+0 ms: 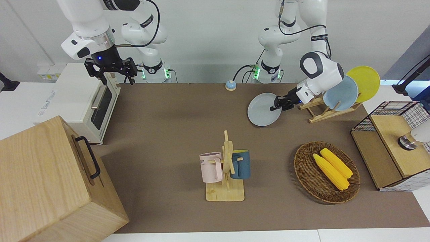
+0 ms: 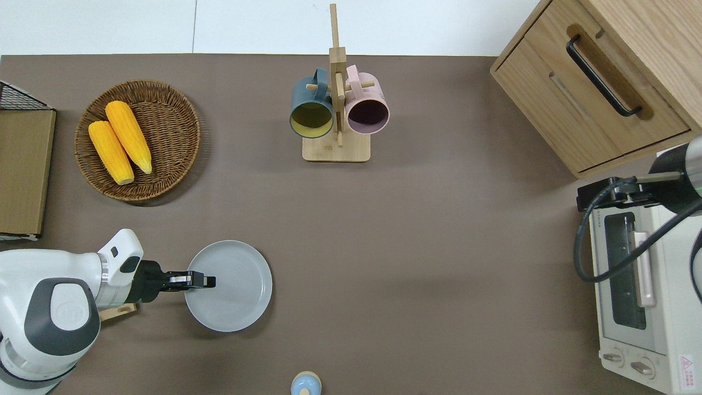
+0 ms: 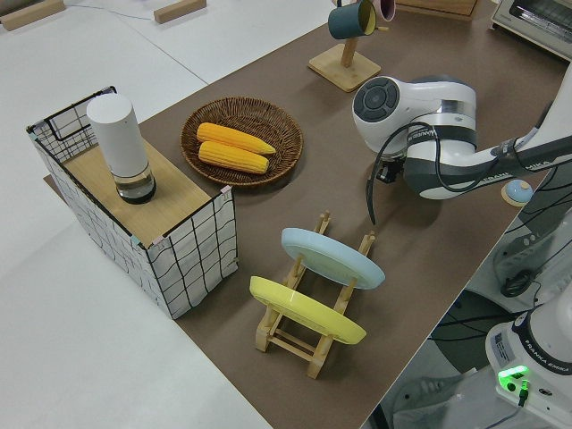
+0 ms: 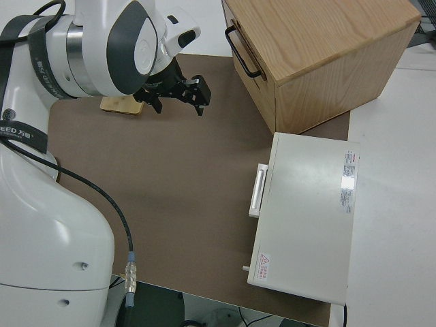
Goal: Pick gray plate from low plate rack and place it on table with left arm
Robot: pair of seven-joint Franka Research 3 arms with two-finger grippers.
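The gray plate (image 1: 260, 111) (image 2: 236, 285) is out of the low plate rack (image 1: 322, 112) (image 3: 304, 335), low over the table (image 1: 174, 124) beside the rack, toward the right arm's end. My left gripper (image 1: 276, 107) (image 2: 207, 281) is shut on the plate's rim nearest the rack, reaching down at a slant from the rack's side. Whether the plate touches the tabletop I cannot tell. A light blue plate (image 1: 341, 93) and a yellow plate (image 1: 364, 80) lean in the rack. The left side view hides the gray plate. My right gripper (image 1: 116, 75) (image 4: 180, 95) is parked, open and holding nothing.
A wicker basket (image 1: 304, 168) with two corn cobs lies farther from the robots than the rack. The mug stand (image 1: 226, 168) holds a pink and a blue mug mid-table. A wire crate (image 1: 389, 141) stands at the left arm's end; a toaster oven (image 1: 84, 101) and a wooden cabinet (image 1: 50, 181) at the right arm's.
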